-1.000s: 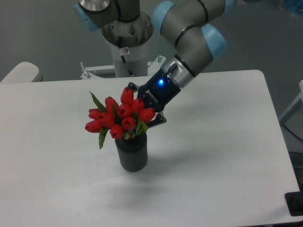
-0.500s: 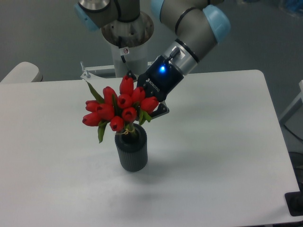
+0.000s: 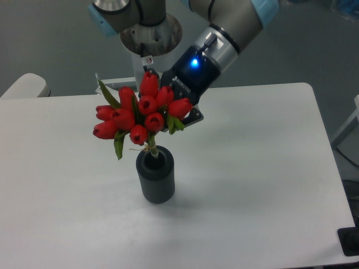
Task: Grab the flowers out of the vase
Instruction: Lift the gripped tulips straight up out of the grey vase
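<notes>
Ribbed dark grey cylindrical vase (image 3: pixel 155 181) stood on white bench (image 3: pixel 252 185), red tulip flowers (image 3: pixel 139 115) raised above its mouth, stem tips inside, gripper (image 3: pixel 178 109) clamped on bunch's right side.

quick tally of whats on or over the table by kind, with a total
flowers: 1 bunch, red buds, stems at the vase mouth
vase: 1, dark grey
gripper: 1, in the bunch
total: 3
</notes>
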You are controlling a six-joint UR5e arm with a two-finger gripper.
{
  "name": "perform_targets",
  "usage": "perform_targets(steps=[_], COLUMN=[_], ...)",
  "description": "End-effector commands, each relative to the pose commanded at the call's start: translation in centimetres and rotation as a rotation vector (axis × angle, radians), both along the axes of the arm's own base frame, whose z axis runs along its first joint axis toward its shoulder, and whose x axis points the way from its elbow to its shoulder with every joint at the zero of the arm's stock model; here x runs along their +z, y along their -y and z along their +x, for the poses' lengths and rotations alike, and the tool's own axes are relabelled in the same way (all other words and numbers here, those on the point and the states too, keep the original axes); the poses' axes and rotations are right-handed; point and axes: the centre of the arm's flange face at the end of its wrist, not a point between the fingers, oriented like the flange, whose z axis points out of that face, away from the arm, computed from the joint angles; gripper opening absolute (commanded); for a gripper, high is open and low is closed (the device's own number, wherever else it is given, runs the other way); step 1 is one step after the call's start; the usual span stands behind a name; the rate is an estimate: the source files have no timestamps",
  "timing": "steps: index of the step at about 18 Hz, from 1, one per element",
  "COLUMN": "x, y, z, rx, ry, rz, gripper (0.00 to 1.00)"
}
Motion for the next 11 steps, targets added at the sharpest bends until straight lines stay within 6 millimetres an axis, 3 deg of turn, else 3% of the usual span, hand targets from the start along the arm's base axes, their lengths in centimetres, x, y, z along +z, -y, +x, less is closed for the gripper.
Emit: perform_targets(steps=[6,11], x=[1.9,1.5], y=[0.1,3.1], z=[-0.6,-4.8], rx=[0.013,0.097], ry=[0.000,-0.007], rz=[0.028,0.022], gripper=[0.41,0.41])
